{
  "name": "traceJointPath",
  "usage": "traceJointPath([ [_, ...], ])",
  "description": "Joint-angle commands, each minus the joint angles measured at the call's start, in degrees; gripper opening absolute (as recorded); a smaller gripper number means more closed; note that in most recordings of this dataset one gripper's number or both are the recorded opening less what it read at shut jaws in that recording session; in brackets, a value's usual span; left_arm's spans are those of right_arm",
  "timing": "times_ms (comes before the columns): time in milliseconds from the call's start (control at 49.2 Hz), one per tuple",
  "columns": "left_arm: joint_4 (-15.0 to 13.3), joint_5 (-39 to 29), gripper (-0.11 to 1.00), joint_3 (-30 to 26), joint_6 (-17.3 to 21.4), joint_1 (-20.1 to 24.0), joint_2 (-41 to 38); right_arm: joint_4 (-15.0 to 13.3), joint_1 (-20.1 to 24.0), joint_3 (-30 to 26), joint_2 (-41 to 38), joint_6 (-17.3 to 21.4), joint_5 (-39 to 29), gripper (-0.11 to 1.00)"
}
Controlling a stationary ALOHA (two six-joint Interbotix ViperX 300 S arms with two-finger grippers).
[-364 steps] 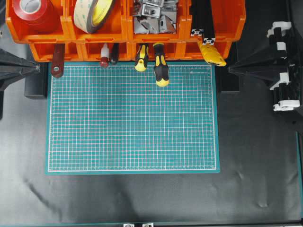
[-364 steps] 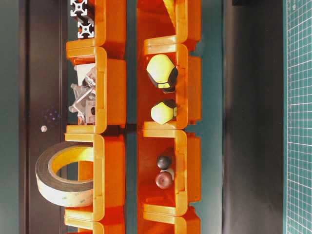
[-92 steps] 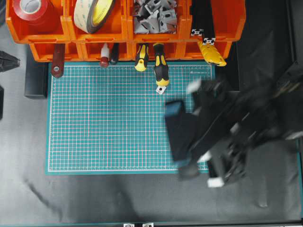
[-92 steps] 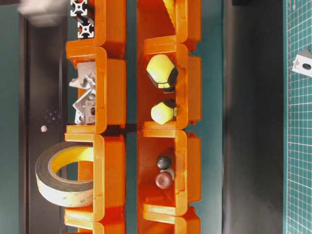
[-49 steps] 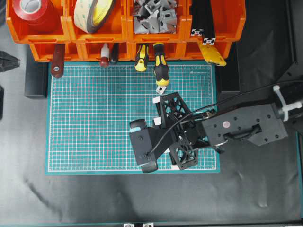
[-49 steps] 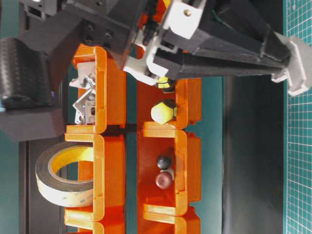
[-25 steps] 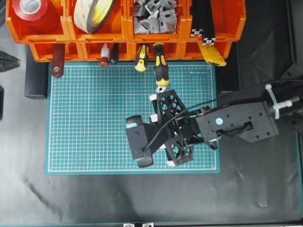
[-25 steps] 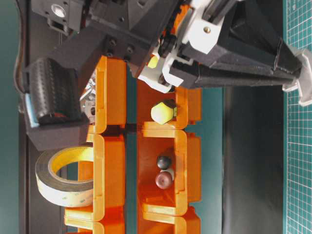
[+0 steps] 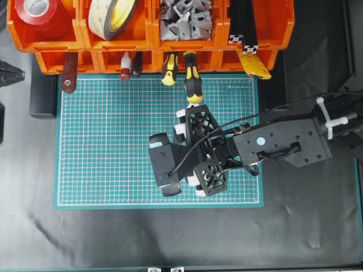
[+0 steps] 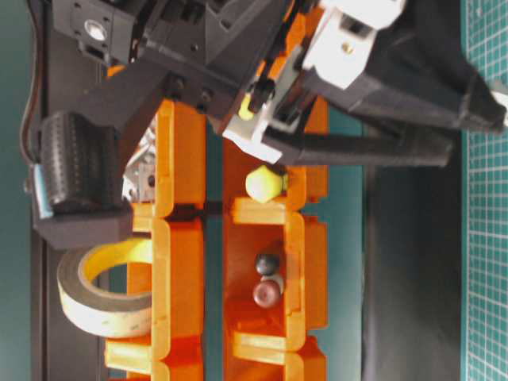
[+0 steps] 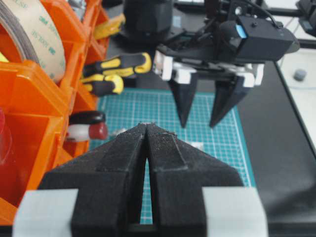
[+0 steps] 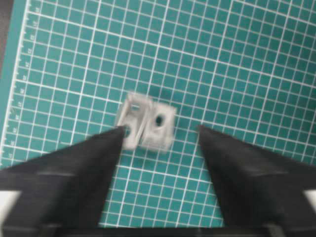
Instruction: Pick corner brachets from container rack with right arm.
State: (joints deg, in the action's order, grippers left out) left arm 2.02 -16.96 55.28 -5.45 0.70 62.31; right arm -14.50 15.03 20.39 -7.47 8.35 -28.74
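Compared with half a second earlier, the right gripper (image 9: 188, 152) is sitting slightly nearer the container rack (image 9: 150, 34) over the green mat (image 9: 113, 141). Its fingers (image 12: 74, 168) are standing spread, straddling two corner brachets (image 12: 147, 122) that are lying flat on the mat, one fingertip touching or overlapping the edge of one. More brachets (image 9: 184, 18) are filling an upper bin. The left gripper (image 11: 146, 148) is waiting beside the rack, its tips pressed together on nothing.
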Motion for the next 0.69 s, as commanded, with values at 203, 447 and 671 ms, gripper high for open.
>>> traceJointPath([
  [203, 0.09, 0.18, 0.00, -1.05, -0.09, -0.18, -0.35, 0.09, 0.62, 0.53, 4.66, 2.90, -0.35, 0.80],
  [447, 0.09, 0.18, 0.00, -0.70, -0.18, -0.26, 0.79, 0.09, 0.62, 6.77, 14.59, 7.73, -0.18, 0.81],
  [671, 0.09, 0.18, 0.00, -0.53, 0.53, -0.26, 1.32, -0.18, 0.44, 11.87, 23.55, 8.17, 0.44, 0.80],
])
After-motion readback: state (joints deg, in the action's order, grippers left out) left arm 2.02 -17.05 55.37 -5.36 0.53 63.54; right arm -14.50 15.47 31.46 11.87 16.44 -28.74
